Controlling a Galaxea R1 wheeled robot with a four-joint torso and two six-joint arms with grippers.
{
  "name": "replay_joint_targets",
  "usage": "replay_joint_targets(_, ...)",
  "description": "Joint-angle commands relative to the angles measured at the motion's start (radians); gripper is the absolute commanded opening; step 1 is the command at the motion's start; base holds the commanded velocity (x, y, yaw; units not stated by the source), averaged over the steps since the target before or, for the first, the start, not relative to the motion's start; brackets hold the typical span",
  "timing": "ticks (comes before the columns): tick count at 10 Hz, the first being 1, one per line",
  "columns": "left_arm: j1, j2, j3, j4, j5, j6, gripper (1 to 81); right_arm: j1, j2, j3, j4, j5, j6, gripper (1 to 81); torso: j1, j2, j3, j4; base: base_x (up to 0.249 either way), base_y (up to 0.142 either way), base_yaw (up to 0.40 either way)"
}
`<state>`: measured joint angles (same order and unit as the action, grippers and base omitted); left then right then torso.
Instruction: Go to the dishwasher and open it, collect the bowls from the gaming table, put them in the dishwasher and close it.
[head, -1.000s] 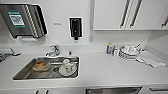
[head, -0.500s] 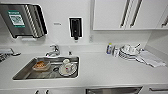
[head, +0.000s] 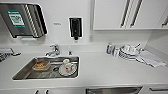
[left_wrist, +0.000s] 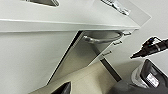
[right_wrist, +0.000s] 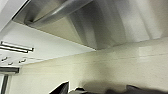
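Note:
The dishwasher sits under the white counter, right of the sink, and its steel top edge shows at the bottom of the head view. In the left wrist view its steel door with the bar handle appears tilted a little out from the white cabinet front, with a dark gap along one side. The right wrist view is close under the bar handle and the steel front. Dark tips of my left gripper and right gripper show at the frame edges. The bowls and the gaming table are out of view.
A steel sink holds a white cup on a plate and an orange-brown item. White dishes and a cloth lie on the counter at the right. Wall cabinets hang above.

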<state>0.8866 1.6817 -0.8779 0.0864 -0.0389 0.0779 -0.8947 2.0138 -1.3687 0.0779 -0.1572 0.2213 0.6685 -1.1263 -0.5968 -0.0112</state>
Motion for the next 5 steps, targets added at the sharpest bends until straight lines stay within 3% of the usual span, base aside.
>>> replay_joint_targets(1, -0.08, -0.045, 0.028, 0.015, 0.019, 0.002, 81.1, 0.22, -0.047, 0.056, 0.025, -0.159, 0.185, 81.1, 0.0, 0.0, 0.0, 0.0, 0.0, 0.0, 0.0)
replay_joint_targets(5, -0.082, -0.023, 0.026, 0.016, 0.019, 0.005, 81.1, 0.309, -0.053, 0.037, 0.025, -0.199, 0.388, 81.1, 0.0, 0.0, 0.0, 0.0, 0.0, 0.0, 0.0)
